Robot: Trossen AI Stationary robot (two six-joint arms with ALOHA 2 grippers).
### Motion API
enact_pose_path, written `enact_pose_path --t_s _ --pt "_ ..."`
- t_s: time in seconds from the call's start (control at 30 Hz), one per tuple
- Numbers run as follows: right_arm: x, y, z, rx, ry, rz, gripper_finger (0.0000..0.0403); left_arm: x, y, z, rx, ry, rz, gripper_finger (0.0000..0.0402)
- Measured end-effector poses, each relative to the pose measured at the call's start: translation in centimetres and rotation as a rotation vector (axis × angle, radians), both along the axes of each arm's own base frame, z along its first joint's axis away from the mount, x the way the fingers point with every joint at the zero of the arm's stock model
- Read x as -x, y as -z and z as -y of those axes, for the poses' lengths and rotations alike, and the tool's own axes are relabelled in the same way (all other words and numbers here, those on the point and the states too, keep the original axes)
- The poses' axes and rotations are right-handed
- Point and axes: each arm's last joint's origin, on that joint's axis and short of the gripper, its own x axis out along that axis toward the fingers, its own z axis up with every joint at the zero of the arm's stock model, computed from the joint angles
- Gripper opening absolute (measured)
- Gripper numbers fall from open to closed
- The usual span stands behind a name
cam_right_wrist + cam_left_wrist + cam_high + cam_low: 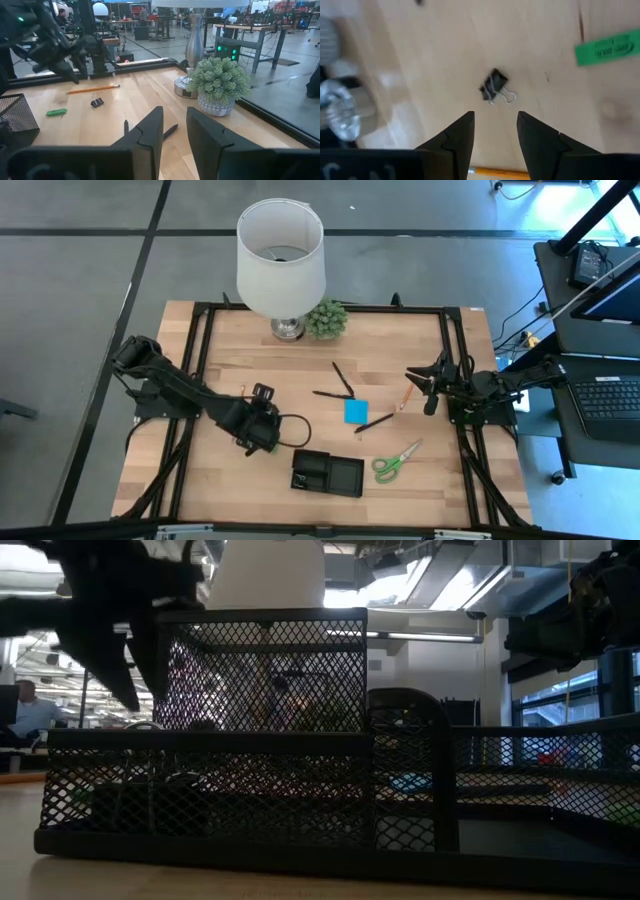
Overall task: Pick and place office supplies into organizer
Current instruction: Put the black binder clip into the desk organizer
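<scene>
**Clip lies just ahead of the left jaws**

Clip point(493, 86), small and black with its wire handles splayed, sits on the bare wood straight ahead of the left gripper point(495, 131), a little off the fingertips and centred on the gap between them. The jaws stand apart with nothing held. A green piece point(607, 47) lies off to one side, and an orange pencil point(497, 173) crosses under the fingers. The left arm is plainly the nearer one; a short advance should bring the clip between the jaws.

The organizer point(327, 473) sits just beside that arm, at the table's near edge; I cannot tell what its compartments hold. The right gripper point(421, 385) waits well apart, its jaws slightly parted and empty.
</scene>
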Motion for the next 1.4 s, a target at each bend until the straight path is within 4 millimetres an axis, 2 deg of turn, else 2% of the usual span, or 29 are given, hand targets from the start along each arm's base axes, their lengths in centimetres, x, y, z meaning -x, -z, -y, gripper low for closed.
enact_pose_path --t_s 0.17,0.57,1.4 --pt "0.0 0.0 0.0 0.01 0.0 -0.004 0.0088 -0.3 1.6 -1.1 -0.005 0.06 0.002 0.0139" --pt "0.0 0.0 0.0 0.029 0.0 -0.011 0.0088 -0.7 3.0 -3.2 0.009 0.123 -0.03 0.0136" --pt "0.0 0.0 0.0 0.05 -0.001 -0.02 0.0088 -0.9 3.1 -3.9 0.023 0.186 -0.061 0.0132"
